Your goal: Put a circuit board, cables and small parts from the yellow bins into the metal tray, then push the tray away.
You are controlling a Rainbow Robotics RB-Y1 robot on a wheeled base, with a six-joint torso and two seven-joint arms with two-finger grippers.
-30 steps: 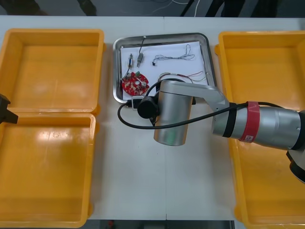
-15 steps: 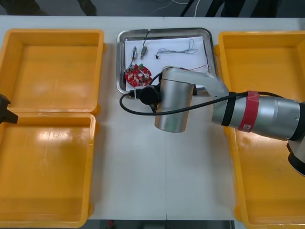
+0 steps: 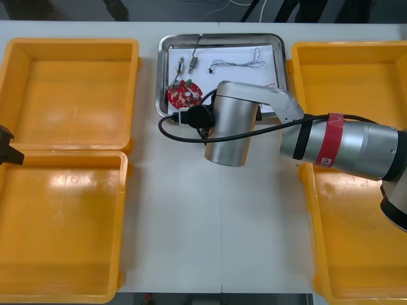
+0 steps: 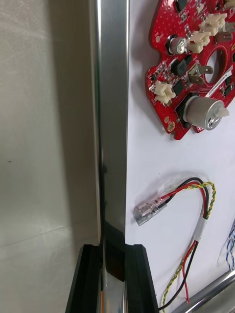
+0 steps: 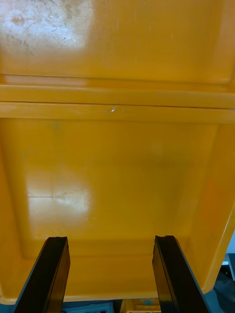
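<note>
our right gripper [image 4: 113, 248] pinches a rim of the metal tray [image 4: 111, 122] on its near side, 1 finger outside over the table [image 4: 44, 122] and 1 inside over the white lining. just past the inner finger lies the red and yellow cable [image 4: 202, 230], and beyond it the round red circuit board [image 4: 169, 29] sits close beside the same rim. in the front view the tray [image 3: 162, 76] stands at the table's far edge between the yellow bins [image 3: 70, 76], also holding a thin cable [image 3: 235, 63] and 2 small metal parts [image 3: 182, 65]. our left gripper [image 5: 110, 239] hangs spread wide above the left bins.
</note>
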